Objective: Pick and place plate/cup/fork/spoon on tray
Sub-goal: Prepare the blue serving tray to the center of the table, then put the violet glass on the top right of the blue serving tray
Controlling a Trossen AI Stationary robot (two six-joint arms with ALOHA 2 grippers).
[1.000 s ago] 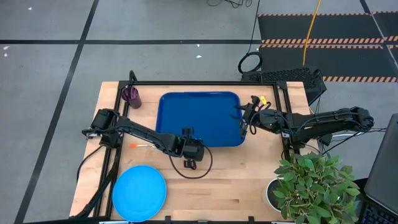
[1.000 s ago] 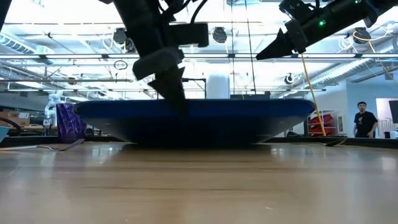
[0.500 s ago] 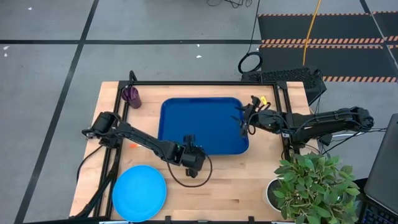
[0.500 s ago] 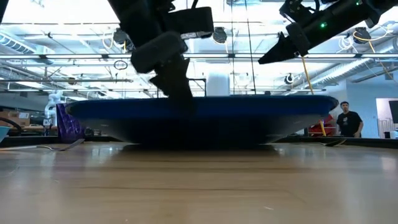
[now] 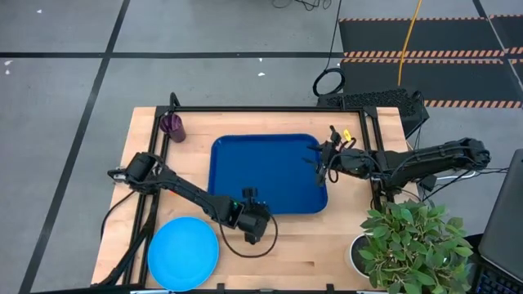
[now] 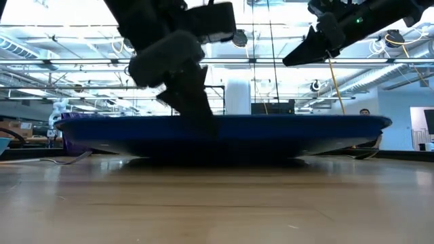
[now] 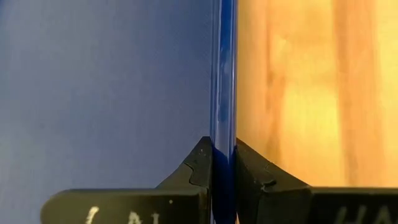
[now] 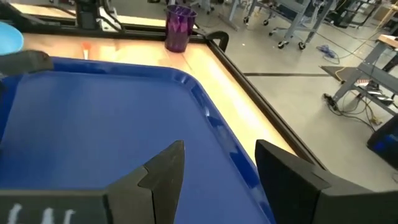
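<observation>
The dark-blue tray is tilted, its near edge held up, at the middle of the wooden table, a smooth rounded-corner rectangle with a raised rim. Its sides run square to the table edges; it is slightly wider left to right than near to far. The left hand is at the tray's near rim, its two dark fingers pinched on the thin blue edge, one inside the tray and one outside over the wood grain. The right hand hovers above the tray's right edge with its fingers partly open and holding nothing. The round, flat sky-blue plate sits on the table near the left front corner, apart from the tray. The small dark purple cup stands upright by the far left corner. A bit of the fork's orange-red handle shows beside the left arm.
</observation>
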